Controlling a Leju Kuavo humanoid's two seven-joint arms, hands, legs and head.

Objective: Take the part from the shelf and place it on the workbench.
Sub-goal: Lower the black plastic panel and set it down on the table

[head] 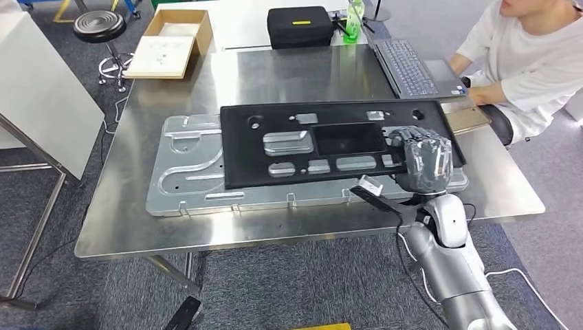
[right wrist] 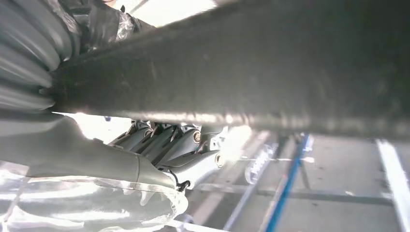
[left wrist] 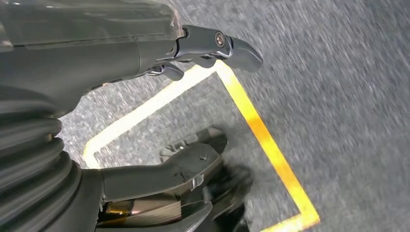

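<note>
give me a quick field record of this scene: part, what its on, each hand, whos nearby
part: black panel with cutouts, held in the air over a silver metal plate
surface: steel workbench below
right hand: right hand grips the panel's right end; the panel's edge shows close up in the right wrist view
left hand: left hand hangs over grey floor with yellow tape, holding nothing
nearby: person in white at a laptop

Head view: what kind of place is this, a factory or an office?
Probably a workshop or test lab: a steel workbench with a black panel held over a stamped metal plate, with a laptop alongside.
</note>
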